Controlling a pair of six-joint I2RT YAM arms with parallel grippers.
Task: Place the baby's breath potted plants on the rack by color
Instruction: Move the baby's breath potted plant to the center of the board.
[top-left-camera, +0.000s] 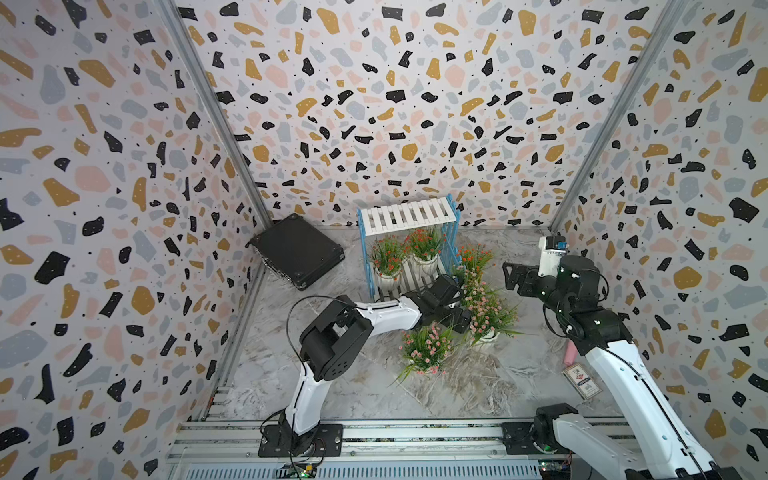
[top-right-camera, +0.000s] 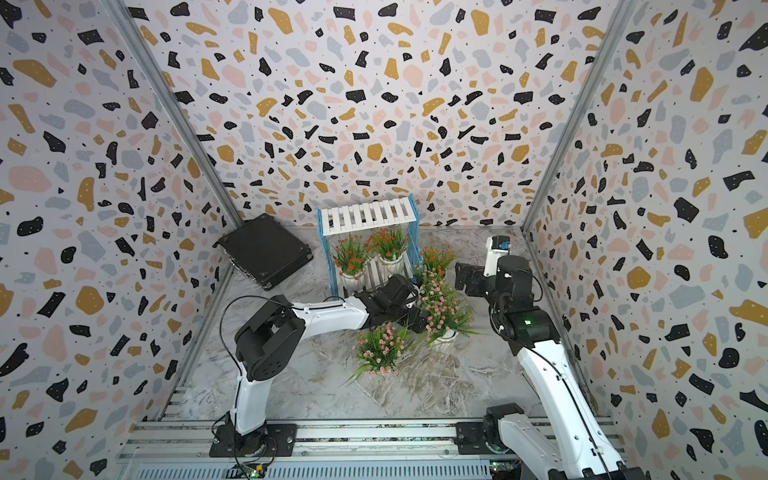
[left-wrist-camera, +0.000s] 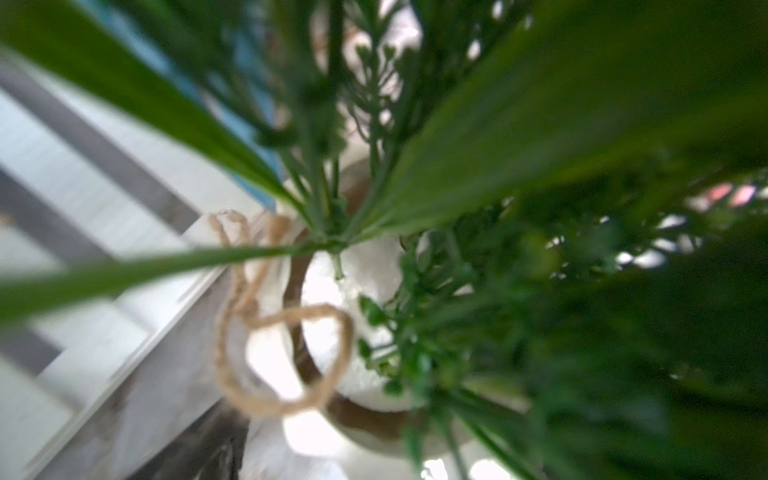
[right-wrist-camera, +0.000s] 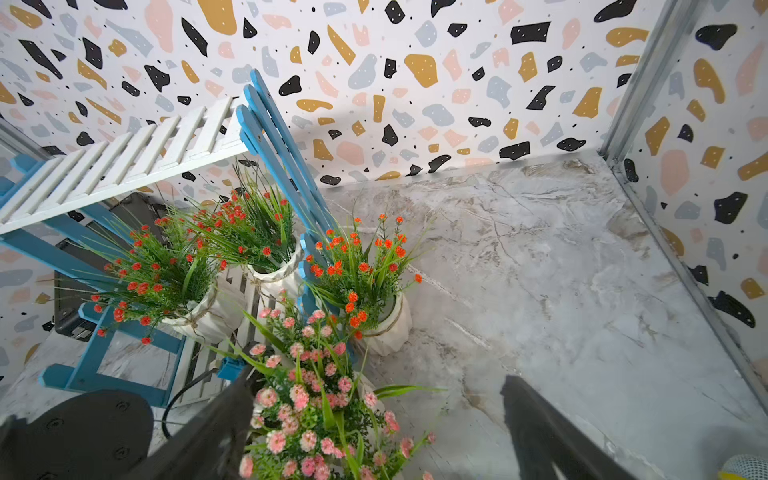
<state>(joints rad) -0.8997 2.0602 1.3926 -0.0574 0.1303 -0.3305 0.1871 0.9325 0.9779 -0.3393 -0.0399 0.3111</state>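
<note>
Marbled bench (top-left-camera: 365, 395) lay between speckled walls. Near its middle stood three pink baby's breath potted plants (top-left-camera: 426, 349). The left fingers (top-left-camera: 460, 320) were spread wide among their stems, and the right fingers (top-left-camera: 510, 276) hung open towards the right edge. By the back edge, the rack (top-left-camera: 409, 216) carried two orange-red plants (top-left-camera: 424, 245) on its lower shelf, with a third orange-red plant (top-left-camera: 473, 255) just beside it.

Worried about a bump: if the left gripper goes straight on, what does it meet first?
Probably the twine-tied white pot of the pink-flowered plant beside the rack; depth unclear.
</note>
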